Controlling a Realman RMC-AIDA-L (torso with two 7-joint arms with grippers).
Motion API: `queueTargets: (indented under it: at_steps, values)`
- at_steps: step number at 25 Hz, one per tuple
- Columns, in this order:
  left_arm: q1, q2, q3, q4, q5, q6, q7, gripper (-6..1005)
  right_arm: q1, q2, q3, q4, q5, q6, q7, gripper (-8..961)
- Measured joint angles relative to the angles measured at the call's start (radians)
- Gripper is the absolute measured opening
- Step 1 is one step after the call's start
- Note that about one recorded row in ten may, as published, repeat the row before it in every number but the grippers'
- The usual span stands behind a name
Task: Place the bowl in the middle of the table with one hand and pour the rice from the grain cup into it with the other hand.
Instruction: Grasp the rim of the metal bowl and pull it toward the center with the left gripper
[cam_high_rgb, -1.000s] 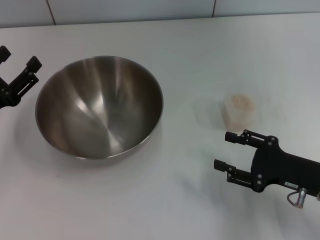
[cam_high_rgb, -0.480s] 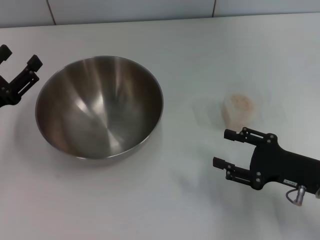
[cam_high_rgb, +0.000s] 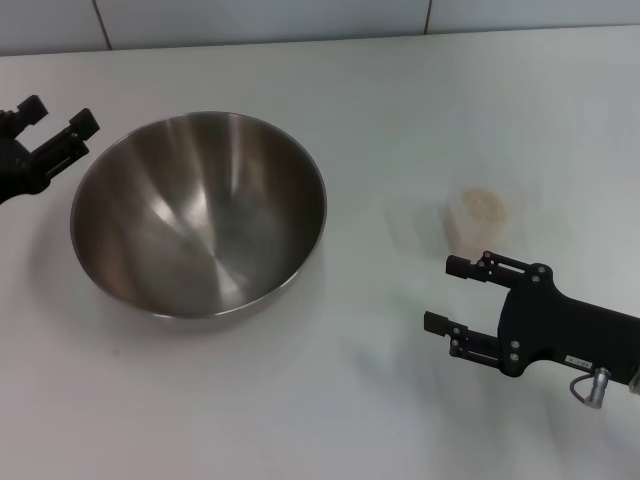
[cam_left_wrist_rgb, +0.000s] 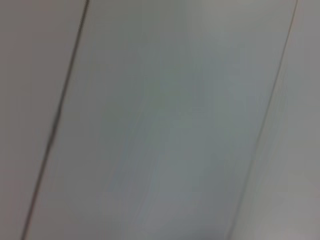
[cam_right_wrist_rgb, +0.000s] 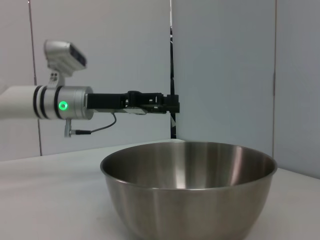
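The bowl, wide, shiny and empty, stood upright on the white table, toward the robot's left of centre, with the grain cup well apart on the right, upright and holding a pale heap of rice. The left gripper hung just beyond the bowl's far-left rim, fingers parted and holding nothing; in the right wrist view it sat level above and behind the rim, clear of the metal. The right gripper lay nearer the camera than the cup, jaws spread wide and empty, pointing across the table with the cup just beyond its upper finger. Judging by this layout, the bowl was still to be placed, and taking hold of it was the step in hand. The next move would call for the left gripper to come down so its open fingers straddle the bowl's left rim, then close to grip it.
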Motion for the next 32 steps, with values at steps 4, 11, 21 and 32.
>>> queueTargets:
  at_steps: [4,11,21,32]
  values:
    - [-0.019,0.000,0.117,0.104,-0.002,-0.008,-0.188,830,0.001,0.000,0.000,0.000,0.000,0.000,0.000,687]
    - [-0.019,-0.001,0.443,0.323,0.001,-0.061,-0.536,829,0.002,0.000,0.002,0.000,0.002,0.001,0.000,687]
    - [0.027,-0.001,0.960,0.659,0.184,-0.185,-1.016,828,0.001,0.000,0.002,0.000,0.003,0.001,0.000,687]
    - [-0.030,-0.003,1.131,0.735,0.362,-0.174,-1.194,826,0.001,0.000,0.002,0.000,0.014,0.001,0.000,687]
